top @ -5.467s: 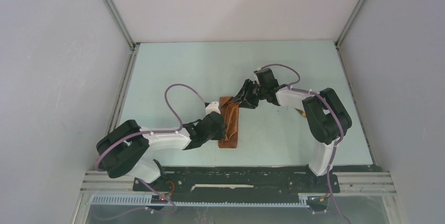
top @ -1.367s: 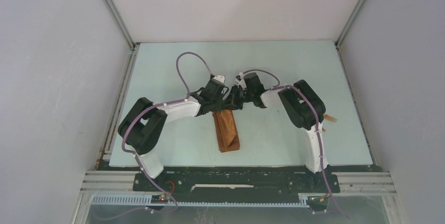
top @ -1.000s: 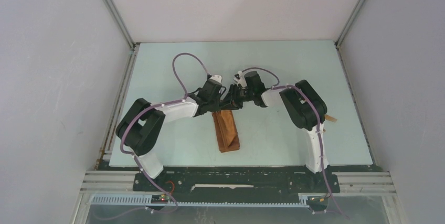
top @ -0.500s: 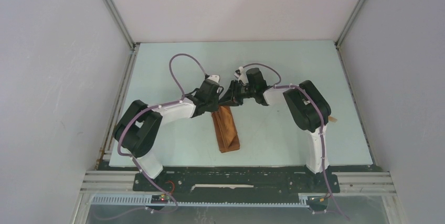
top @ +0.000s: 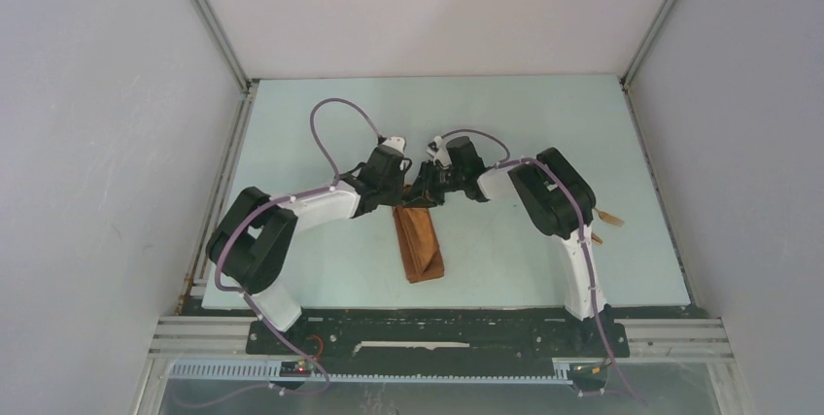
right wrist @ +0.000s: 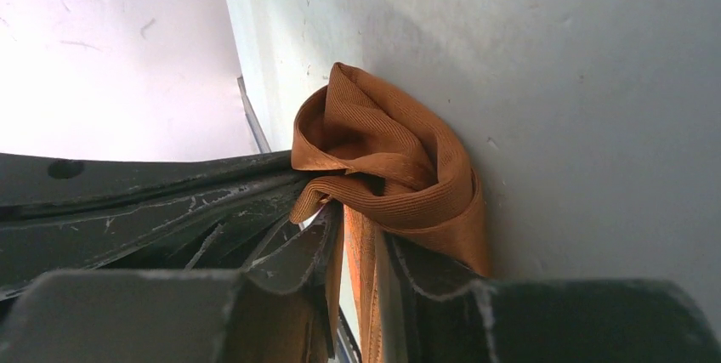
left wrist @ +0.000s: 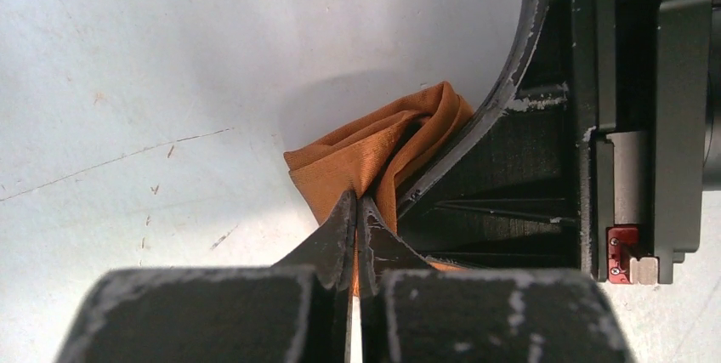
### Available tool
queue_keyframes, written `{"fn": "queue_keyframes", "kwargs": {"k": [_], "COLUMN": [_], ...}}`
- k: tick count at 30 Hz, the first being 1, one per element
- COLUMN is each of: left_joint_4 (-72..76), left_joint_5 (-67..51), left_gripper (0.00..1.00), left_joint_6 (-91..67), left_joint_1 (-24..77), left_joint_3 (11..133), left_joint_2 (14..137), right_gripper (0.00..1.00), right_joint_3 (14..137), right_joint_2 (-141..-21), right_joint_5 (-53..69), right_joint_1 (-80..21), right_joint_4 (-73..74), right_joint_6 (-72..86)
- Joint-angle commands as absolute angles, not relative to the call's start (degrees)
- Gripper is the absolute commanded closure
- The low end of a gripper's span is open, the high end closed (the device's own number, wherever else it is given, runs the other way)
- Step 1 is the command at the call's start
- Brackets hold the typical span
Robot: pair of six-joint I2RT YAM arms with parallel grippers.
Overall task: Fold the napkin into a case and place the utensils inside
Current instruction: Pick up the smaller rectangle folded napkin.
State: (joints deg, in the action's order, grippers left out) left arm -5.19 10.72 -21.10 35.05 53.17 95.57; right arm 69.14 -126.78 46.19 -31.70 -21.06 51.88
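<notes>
The left pincer (left wrist: 355, 207) and right pincer (right wrist: 361, 240) have barely shifted, each clamped on the bunched far end of the case (top: 420, 250), which stays on the table (top: 321, 123) toward its near edge. The right arm (top: 549, 191) hides most of the utensils (top: 608, 219) by the right edge.

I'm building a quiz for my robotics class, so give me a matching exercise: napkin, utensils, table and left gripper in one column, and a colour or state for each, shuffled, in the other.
Column one:
1. napkin
2. utensils
3. table
4. left gripper

Column two:
A. golden
B. pinching cloth
C. pale green
D. rust-orange

Pairs: 1-D, 2-A, 3-C, 4-B
</notes>
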Motion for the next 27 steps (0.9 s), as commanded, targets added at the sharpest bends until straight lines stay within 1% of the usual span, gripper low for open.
{"fn": "queue_keyframes", "kwargs": {"k": [1, 6, 10, 13, 16, 20, 23, 27], "left_joint_4": [-2.6, -2.1, -3.3, -4.1, -4.0, -4.0, -3.9, -3.8], "left_joint_5": [7.8, 6.9, 8.4, 9.2, 9.3, 8.7, 8.4, 7.8], "left_gripper": [1.0, 1.0, 1.0, 1.0, 1.0, 1.0, 1.0, 1.0], "left_joint_6": [-22.5, -23.5, -24.7, -25.1, -25.2, -25.3, -25.3, -25.1], "left_joint_1": [34.4, 34.2, 33.6, 32.8, 32.1, 31.9, 31.9, 31.9], "left_joint_3": [52.0, 51.5, 51.3, 50.9, 50.2, 50.2, 50.3, 50.3], "left_joint_2": [91.7, 90.7, 90.8, 90.9, 90.9, 90.8, 90.5, 90.5], "right_gripper": [0.72, 0.68, 0.66, 0.6, 0.57, 0.56, 0.57, 0.7], "right_joint_3": [72.4, 76.0, 75.8, 72.3, 70.6, 69.1, 69.0, 69.9], "right_joint_2": [-128.1, -129.8, -128.3, -124.4, -122.0, -121.6, -122.6, -124.9], "right_joint_5": [45.0, 44.7, 45.9, 47.9, 49.2, 50.2, 50.7, 51.1], "right_joint_1": [-32.3, -32.9, -32.2, -31.4, -30.9, -30.0, -29.6, -29.8], "right_joint_4": [-20.0, -15.7, -13.6, -15.5, -15.9, -20.4, -24.0, -27.8], "right_joint_6": [49.7, 46.2, 45.7, 46.6, 46.9, 49.3, 51.4, 54.6]}}
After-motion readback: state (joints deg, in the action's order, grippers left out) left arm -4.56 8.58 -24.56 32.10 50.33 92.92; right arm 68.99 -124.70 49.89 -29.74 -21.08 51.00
